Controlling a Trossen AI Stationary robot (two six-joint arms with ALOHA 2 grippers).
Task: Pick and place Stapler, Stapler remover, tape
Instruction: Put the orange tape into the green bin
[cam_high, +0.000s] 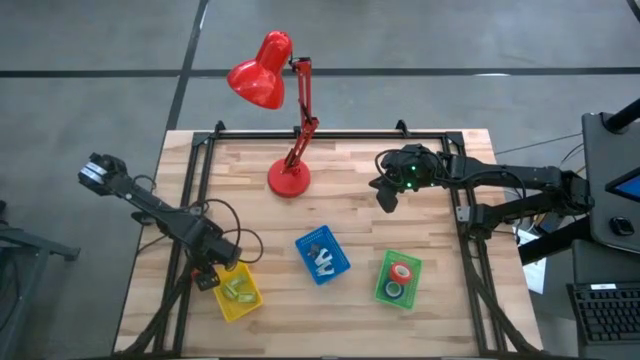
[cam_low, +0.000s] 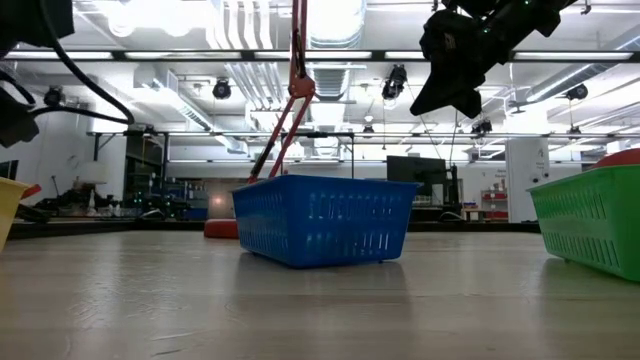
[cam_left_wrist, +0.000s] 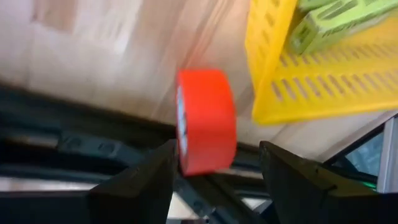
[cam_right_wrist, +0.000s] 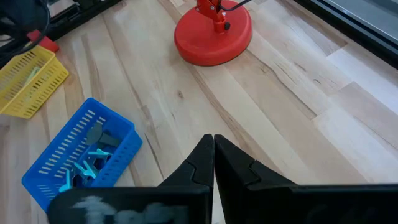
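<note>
Tape: red roll (cam_left_wrist: 204, 121) sits between the left gripper (cam_left_wrist: 214, 165) fingers, standing on edge, just beside the yellow tray's outer wall, over the tabletop's left edge by the dark frame rail. Contact between fingers and roll is unclear in the left wrist view.
Left gripper: fingers (cam_left_wrist: 140, 186) spread about as wide as the roll. In the high view the gripper sits at the near-left of the tabletop (cam_high: 350, 210), touching or just beside the yellow tray's left corner, with a bit of red showing at its tip.
Yellow tray: (cam_high: 240, 292) near-left of tabletop, holds pale green items (cam_high: 236, 288); they look like staplers but I cannot tell for certain.
Blue tray: (cam_high: 322, 255) centre-near, between the yellow and green trays, holds light blue and white pieces (cam_right_wrist: 87, 163), likely staple removers.
Green tray: (cam_high: 398, 279) near-right, holds two tape rolls side by side, one red-rimmed (cam_high: 403, 270), one green-blue (cam_high: 395, 291).
Right gripper: (cam_high: 386, 197) hangs above the far-right part of the tabletop, clear of every tray, fingers pressed together (cam_right_wrist: 213, 163), holding nothing. In the low view it shows high up, above the blue tray's level.
Lamp: red desk lamp, base (cam_high: 288, 179) on the far-centre tabletop, shade (cam_high: 261, 72) reaching past the far edge.
Tabletop: pale wood planks, dark frame rails along both sides and the far edge.
</note>
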